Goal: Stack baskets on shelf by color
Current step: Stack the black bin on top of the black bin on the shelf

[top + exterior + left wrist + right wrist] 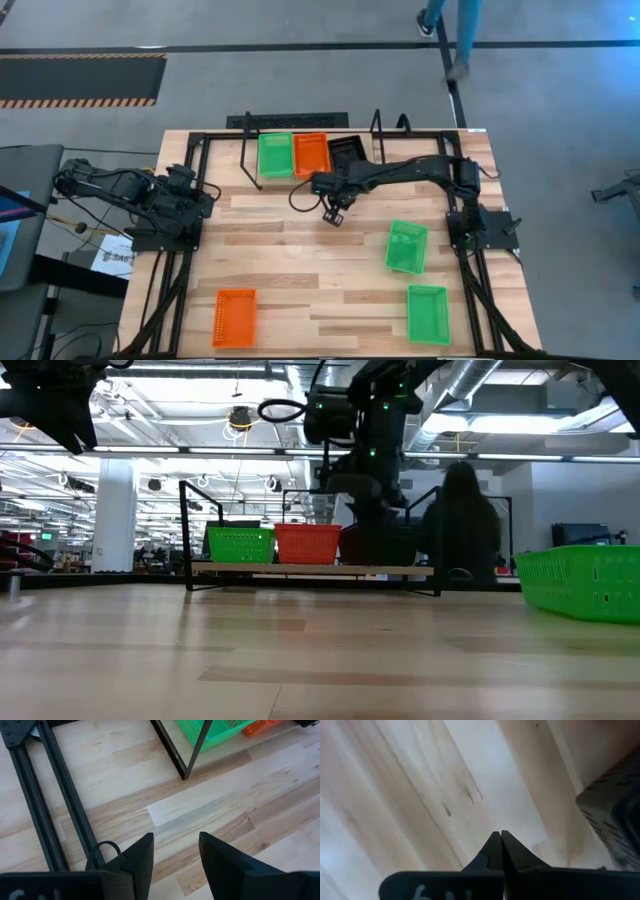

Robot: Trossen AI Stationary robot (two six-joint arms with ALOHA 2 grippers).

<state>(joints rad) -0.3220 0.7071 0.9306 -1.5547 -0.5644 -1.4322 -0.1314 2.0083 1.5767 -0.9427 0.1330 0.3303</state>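
Shelf (250, 160) holds one green basket (275, 154), one orange basket (311, 154) and one black basket (347, 150), side by side just beyond your right gripper (336, 217). Still loose on the table (300, 270): two green baskets (406, 246) (427, 314) and another orange basket (234, 317), all nearer you than that gripper. It hangs pinched shut, empty, over bare wood. Left gripper (176, 851) waits at its base, fingers parted, empty.

Three baskets (310, 154) sit side by side on the shelf (248, 150) at the table (300, 270) rear; three others lie in front.
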